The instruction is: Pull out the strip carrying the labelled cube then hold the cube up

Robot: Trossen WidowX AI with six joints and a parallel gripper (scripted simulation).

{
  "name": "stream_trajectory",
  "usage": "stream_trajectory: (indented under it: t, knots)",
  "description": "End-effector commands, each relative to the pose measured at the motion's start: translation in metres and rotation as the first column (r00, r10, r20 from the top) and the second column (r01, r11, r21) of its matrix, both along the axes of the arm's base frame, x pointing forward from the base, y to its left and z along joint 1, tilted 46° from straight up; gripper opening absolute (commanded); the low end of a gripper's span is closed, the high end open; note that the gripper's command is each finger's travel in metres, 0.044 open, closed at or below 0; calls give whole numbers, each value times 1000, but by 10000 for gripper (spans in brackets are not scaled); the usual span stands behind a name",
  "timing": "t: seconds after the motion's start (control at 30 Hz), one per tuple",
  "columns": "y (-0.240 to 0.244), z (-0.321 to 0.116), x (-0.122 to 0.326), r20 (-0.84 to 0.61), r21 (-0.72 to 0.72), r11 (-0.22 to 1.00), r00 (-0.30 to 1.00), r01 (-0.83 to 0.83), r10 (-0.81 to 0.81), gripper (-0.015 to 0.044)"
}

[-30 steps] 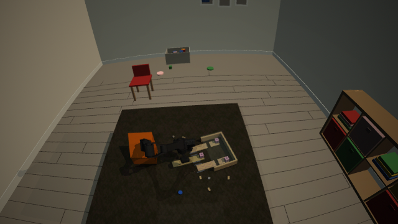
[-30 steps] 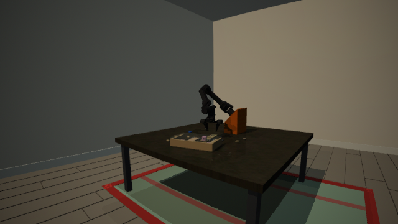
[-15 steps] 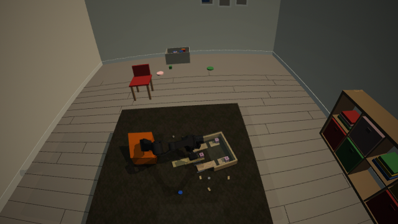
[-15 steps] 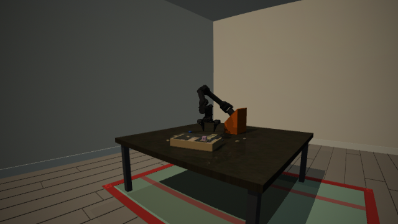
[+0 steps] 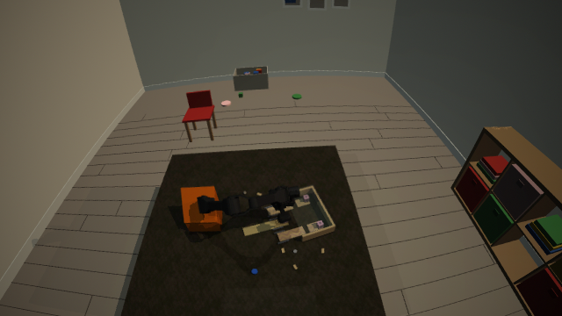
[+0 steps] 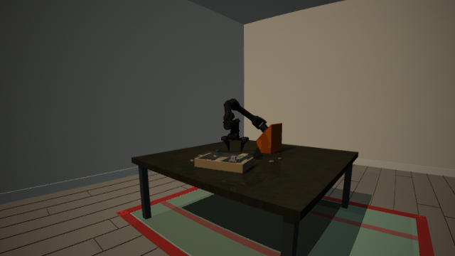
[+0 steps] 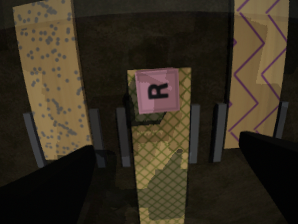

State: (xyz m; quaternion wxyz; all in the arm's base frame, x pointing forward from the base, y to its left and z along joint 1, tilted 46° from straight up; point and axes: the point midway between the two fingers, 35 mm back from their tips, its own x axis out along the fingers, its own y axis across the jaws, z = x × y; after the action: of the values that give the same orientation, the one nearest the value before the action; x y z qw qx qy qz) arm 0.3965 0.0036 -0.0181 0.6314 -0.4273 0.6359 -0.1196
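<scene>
The pink cube (image 7: pixel 157 91) marked R sits on the far end of the strip with green cross-hatching (image 7: pixel 150 172) (image 5: pixel 255 229). That strip is pulled toward the arm's base, its cube end clear of the tray (image 5: pixel 325 210) (image 6: pixel 218 163). A dotted strip (image 7: pixel 52 75) lies to its left and a strip with purple zigzags (image 7: pixel 246 75) (image 5: pixel 290 234) to its right in the wrist view. My gripper (image 7: pixel 168 145) (image 6: pixel 234 150) is open and empty, pointing down above the cross-hatched strip, its fingertips on either side and nearer the base than the cube.
Two other pink cubes (image 5: pixel 306 197) (image 5: pixel 320 224) sit inside the tray on strip pieces. Grey upright guides (image 7: pixel 195 134) flank the strips. Small light bits and a blue disc (image 5: pixel 255 271) lie on the dark table top (image 5: pixel 211 281). The orange base (image 5: pixel 199 197) stands behind the arm.
</scene>
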Motion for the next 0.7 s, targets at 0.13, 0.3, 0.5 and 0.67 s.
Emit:
stream_trajectory:
  t: [0.13, 0.3, 0.5, 0.67]
  knots:
    - [12, -5, 24, -1, -2, 1000, 1000, 3, -3, 440]
    - [8, -9, 25, -1, -2, 1000, 1000, 3, -3, 309]
    - [2, -16, 27, -1, -2, 1000, 1000, 3, -3, 250]
    - [-4, -22, 29, -1, -2, 1000, 1000, 3, -3, 250]
